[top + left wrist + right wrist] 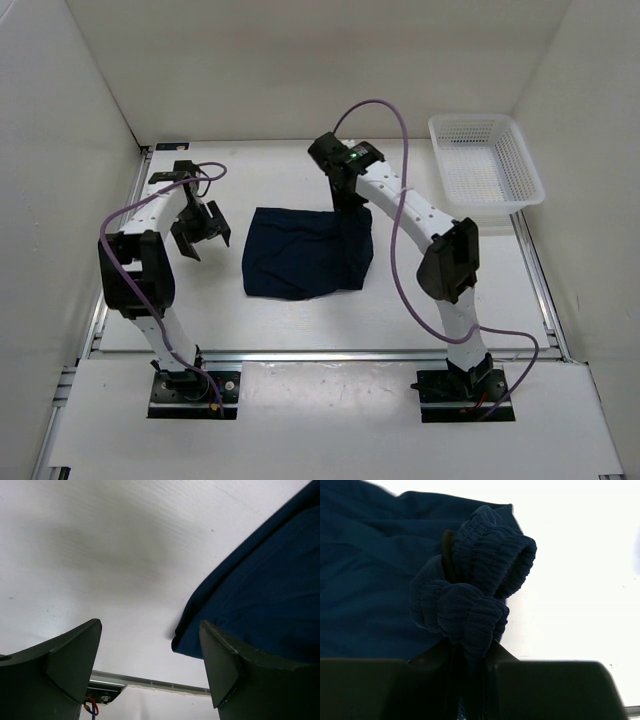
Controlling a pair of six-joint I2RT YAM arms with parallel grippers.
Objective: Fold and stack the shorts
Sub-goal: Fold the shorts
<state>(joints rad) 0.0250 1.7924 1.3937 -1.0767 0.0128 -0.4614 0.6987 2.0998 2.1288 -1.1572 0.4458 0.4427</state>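
Looks mid-fold: right gripper (349,197) pinches the shorts (305,262) by the bunched waistband (490,565), left gripper (203,230) hangs wide; next, carry that edge over.

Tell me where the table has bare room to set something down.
Bare table lies between the shorts and the near rail, and between the shorts and the back wall. Crowded: the left end effector hangs open beside the shorts' left edge; the right end effector grips their far right corner.

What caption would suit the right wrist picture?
Navy shorts, their ribbed waistband bunched and pinched in the right jaws, on a white table.
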